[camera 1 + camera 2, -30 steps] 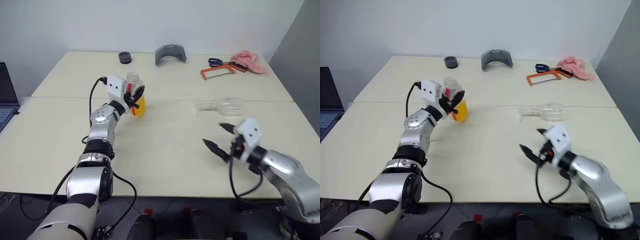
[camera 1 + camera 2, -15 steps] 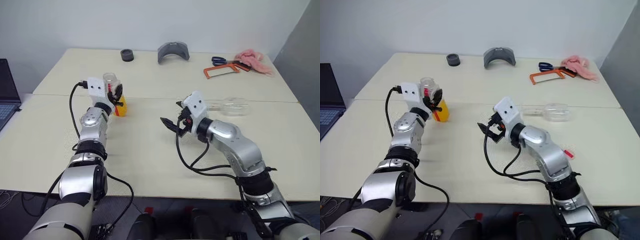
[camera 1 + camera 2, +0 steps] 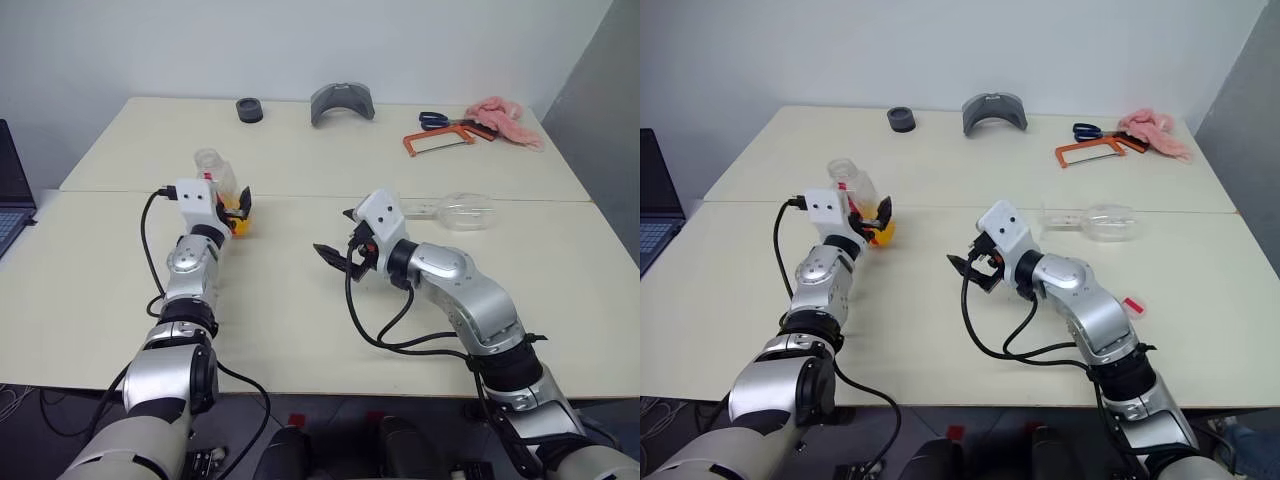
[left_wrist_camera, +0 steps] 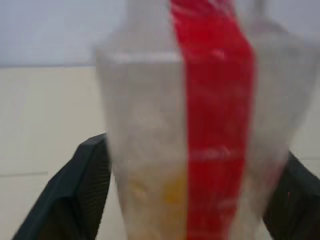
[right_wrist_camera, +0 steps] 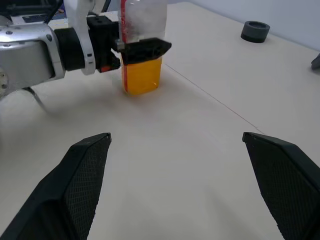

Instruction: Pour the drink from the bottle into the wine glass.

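Observation:
The bottle (image 3: pixel 222 185) stands upright on the table's left part, uncapped, with the orange drink (image 5: pixel 142 75) in its lower part and a red stripe (image 4: pixel 212 115) down its side. My left gripper (image 3: pixel 236 205) is open, a black finger (image 4: pixel 75 195) on each side of the bottle's body. The wine glass (image 3: pixel 456 210) lies on its side, empty, at the right, just behind my right forearm. My right gripper (image 3: pixel 337 235) hovers open and empty over the table's middle, pointing toward the bottle; its fingers (image 5: pixel 85 185) frame the bottle from a distance.
Along the far edge lie a black ring (image 3: pixel 249 110), a grey curved part (image 3: pixel 341 103), scissors (image 3: pixel 432 121), an orange hacksaw (image 3: pixel 437 143) and a pink cloth (image 3: pixel 503 118). A laptop (image 3: pixel 10 190) shows at the left. A small red thing (image 3: pixel 1132 305) lies by my right elbow.
The left hand carried the bottle left and down, set it on the table, and its jaws opened. The right arm swung in from the right to the table's middle, then held still.

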